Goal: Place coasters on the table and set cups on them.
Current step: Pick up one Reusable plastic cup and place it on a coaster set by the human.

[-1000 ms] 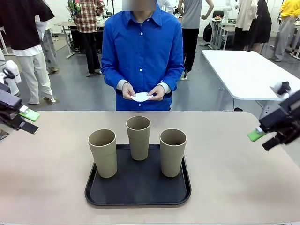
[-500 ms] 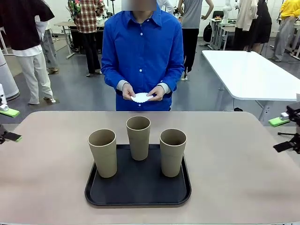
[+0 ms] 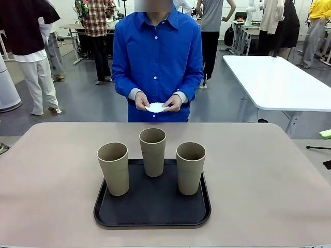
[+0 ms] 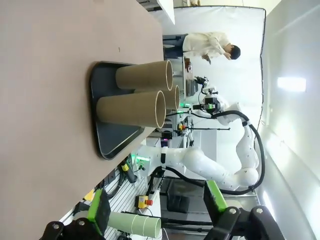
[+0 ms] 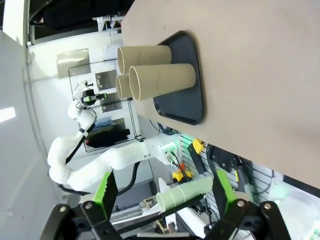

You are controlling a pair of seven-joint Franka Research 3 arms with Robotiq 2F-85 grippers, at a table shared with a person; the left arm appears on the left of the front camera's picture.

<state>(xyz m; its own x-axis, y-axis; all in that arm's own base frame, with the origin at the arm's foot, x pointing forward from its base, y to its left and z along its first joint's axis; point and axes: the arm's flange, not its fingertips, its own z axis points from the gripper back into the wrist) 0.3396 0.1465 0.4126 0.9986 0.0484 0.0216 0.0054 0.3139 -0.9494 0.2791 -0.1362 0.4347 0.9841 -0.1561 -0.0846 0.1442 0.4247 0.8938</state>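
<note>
On the tabletop (image 3: 51, 175), three cups (image 3: 153, 151) occupy a black tray (image 3: 152, 214); left end effector (image 4: 157, 210) and right end effector (image 5: 165, 195) open.

The wide beige-tan matte surface (image 3: 264, 186) with rounded corners bears a black rectangular tray (image 3: 152, 211) near the robot's edge, about midway across. Three tall khaki-beige tumblers (image 3: 153, 153) stand upright on the tray, not on the surface itself.
</note>
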